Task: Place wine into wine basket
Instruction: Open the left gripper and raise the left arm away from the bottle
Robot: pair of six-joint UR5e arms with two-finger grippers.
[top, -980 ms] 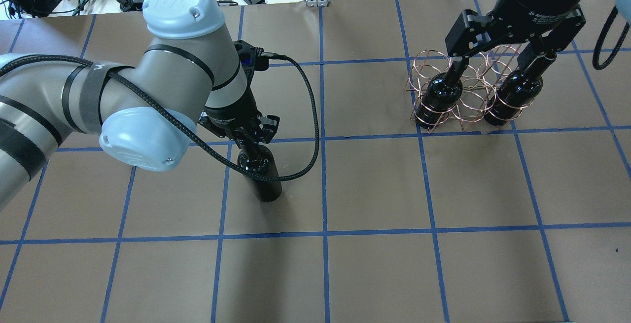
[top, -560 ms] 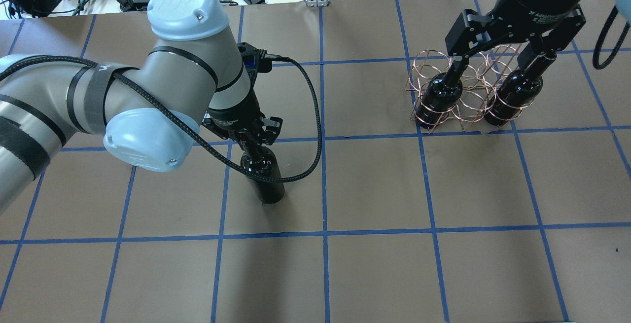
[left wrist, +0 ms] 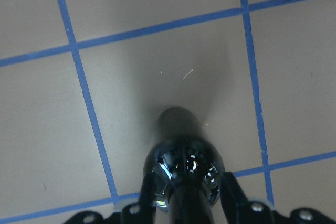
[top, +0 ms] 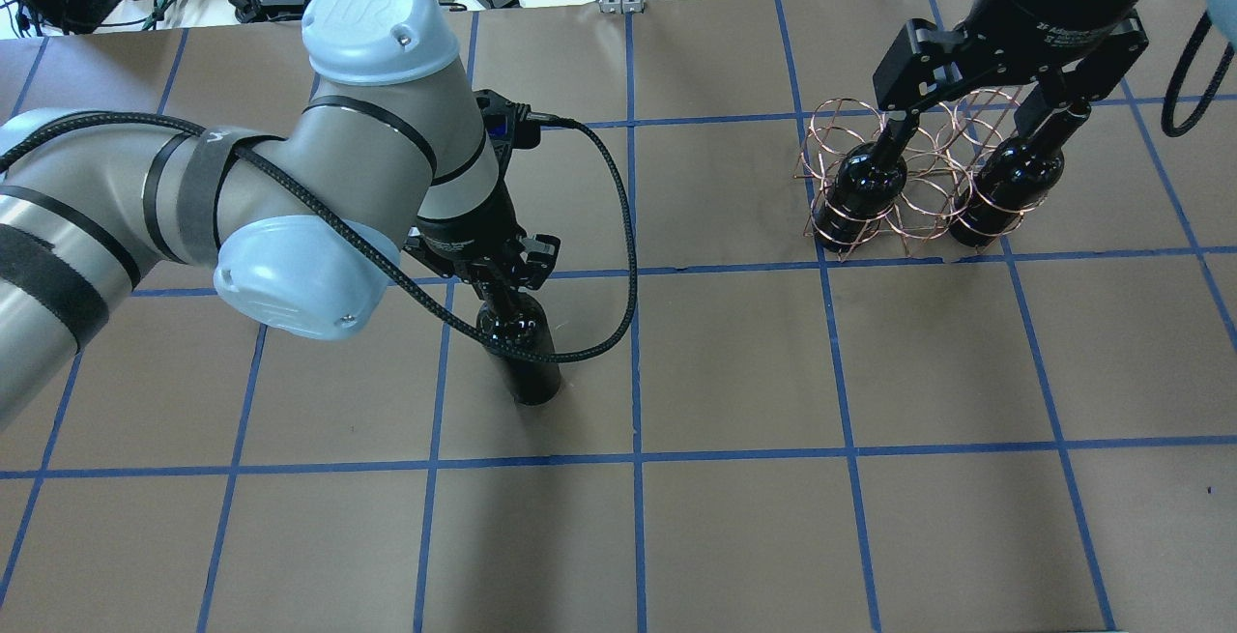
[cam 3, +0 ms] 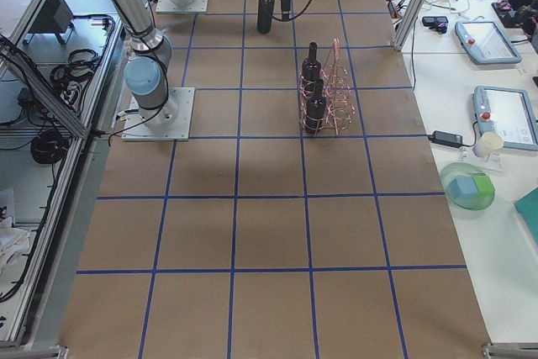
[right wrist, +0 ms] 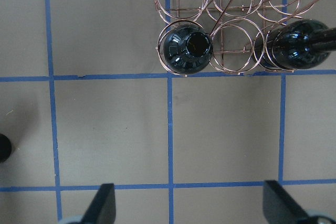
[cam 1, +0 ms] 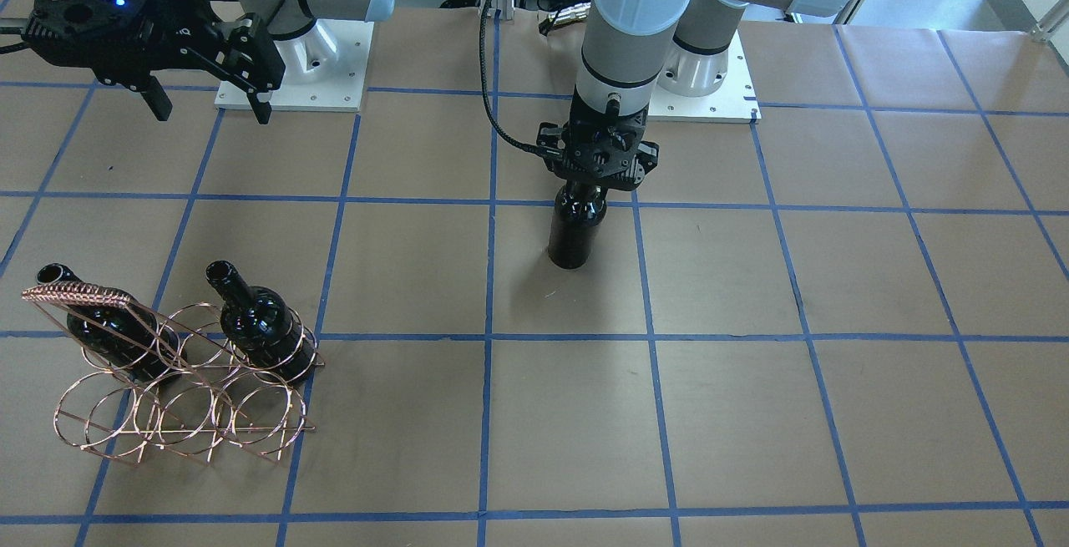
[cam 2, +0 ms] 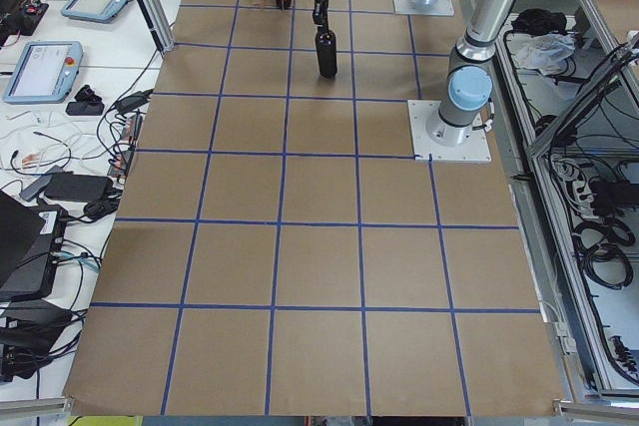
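One wine (top: pixel 522 353) upright near bench centre, neck clamped in left gripper (top: pixel 504 271) | wine basket (cam 1: pixel 179 401) nearer the operators' edge, two bottles (cam 1: pixel 263 326) in the end loops of its robot-side row | right gripper (cam 1: pixel 209 108) spread wide above it | only the right wrist view looks down into one bottle's open mouth (right wrist: pixel 198 44)

The wine (top: pixel 520 338) is glossy near-black glass, smooth, with bright reflections on its shoulder. The wine basket (cam 1: pixel 179 397) is thin, shiny copper-toned wire. The table (top: pixel 744 527) wears matt brown paper crossed by blue tape (top: pixel 734 454). The left gripper (top: pixel 504 277) looks matt black; its cable (top: pixel 623 227) is braided black.
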